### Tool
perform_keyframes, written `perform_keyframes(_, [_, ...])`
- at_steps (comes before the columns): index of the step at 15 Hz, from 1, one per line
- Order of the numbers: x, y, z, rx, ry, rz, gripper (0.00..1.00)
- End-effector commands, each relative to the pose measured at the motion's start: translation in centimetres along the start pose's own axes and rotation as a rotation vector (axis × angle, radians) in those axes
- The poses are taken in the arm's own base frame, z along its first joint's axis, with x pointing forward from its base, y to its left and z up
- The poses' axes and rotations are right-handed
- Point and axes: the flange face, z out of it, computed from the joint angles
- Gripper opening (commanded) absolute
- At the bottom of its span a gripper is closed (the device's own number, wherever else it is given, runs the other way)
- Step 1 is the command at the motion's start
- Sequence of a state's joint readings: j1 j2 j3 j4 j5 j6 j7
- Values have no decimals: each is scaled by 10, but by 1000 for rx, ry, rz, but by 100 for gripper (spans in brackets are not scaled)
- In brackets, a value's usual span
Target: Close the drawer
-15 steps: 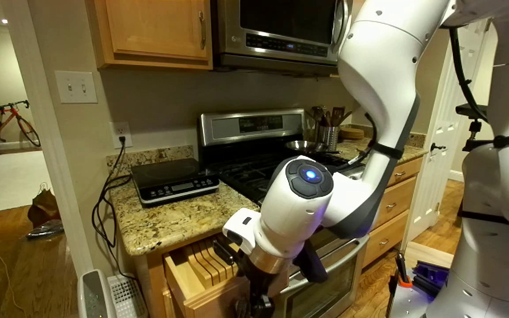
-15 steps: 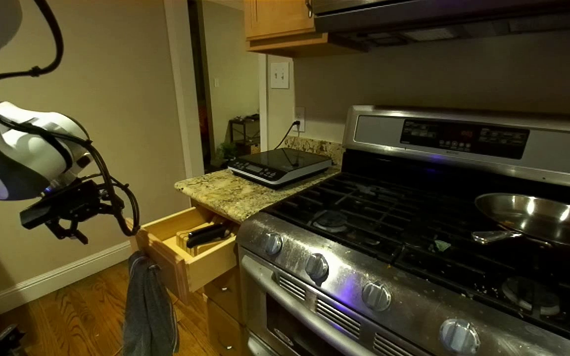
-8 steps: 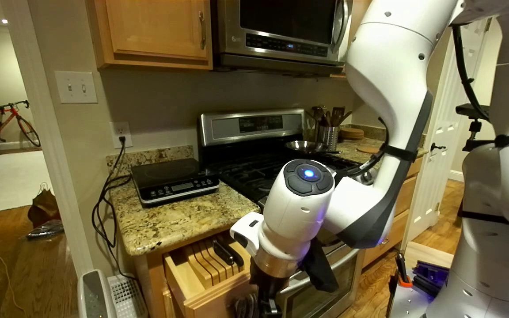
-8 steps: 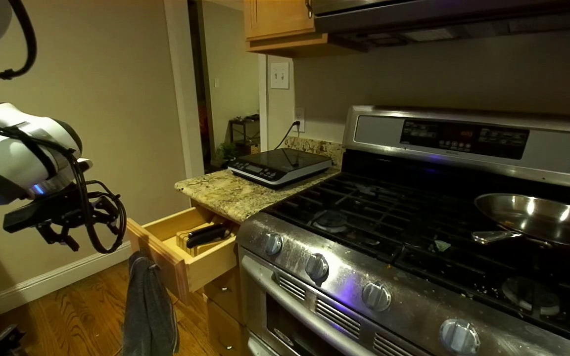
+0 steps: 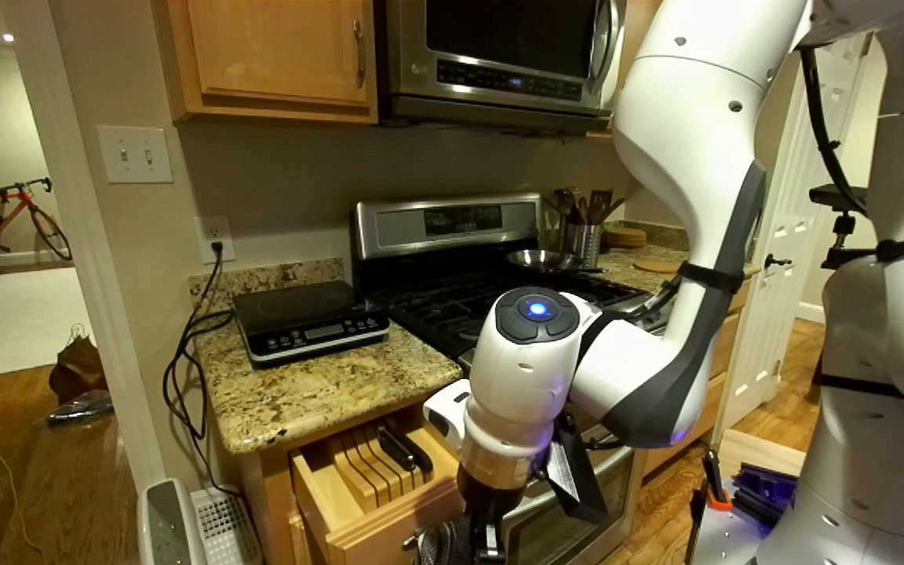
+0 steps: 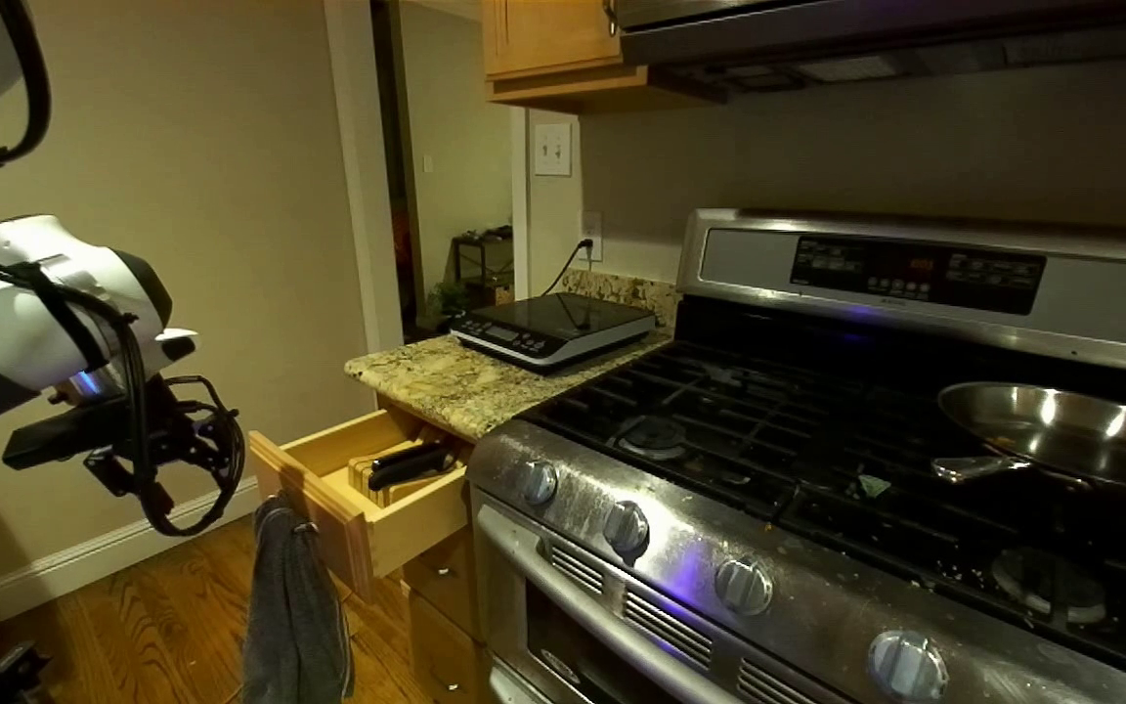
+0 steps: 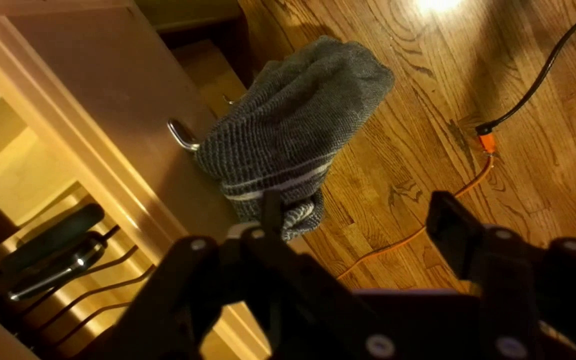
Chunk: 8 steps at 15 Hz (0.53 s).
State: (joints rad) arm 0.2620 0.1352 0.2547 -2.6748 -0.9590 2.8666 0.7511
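The wooden drawer stands pulled open under the counter in both exterior views (image 5: 381,541) (image 6: 333,533). Its front fills the left of the wrist view (image 7: 103,80). A metal handle (image 7: 183,136) on the front carries a hanging grey towel (image 7: 293,115), which also shows in both exterior views (image 6: 294,606) (image 5: 438,543). Black-handled knives (image 5: 403,451) lie in a slotted wooden block inside the drawer. My gripper (image 7: 356,205) is open and empty, with floor between its fingers. It hovers in front of the drawer front (image 5: 490,541) (image 6: 138,489); one finger overlaps the towel in the wrist view, contact unclear.
The stove (image 6: 622,528) with its oven handle stands beside the drawer. The granite counter (image 5: 326,392) above holds a black induction cooktop (image 5: 307,322). A pan (image 6: 1061,430) sits on the stove. An orange cord (image 7: 393,247) runs over the wooden floor.
My gripper has moved back from the drawer front and lower, and has turned somewhat. More of the drawer, knives and towel now shows in an exterior view. The drawer has not moved.
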Motion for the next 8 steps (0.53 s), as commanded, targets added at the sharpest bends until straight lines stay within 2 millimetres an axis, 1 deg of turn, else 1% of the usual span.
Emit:
perform_keyframes(1, [-7,14,6,-6,-25,91,47])
perform_keyframes(4, [-7,25,10,-26,-29,170,27])
perform_keyframes(5, [-6,30,10,-35,-18,198,20])
perform_keyframes(7, [-3,37,11,-65,-9,254,8])
perform_keyframes(8, [-2,40,13,-81,-4,276,7])
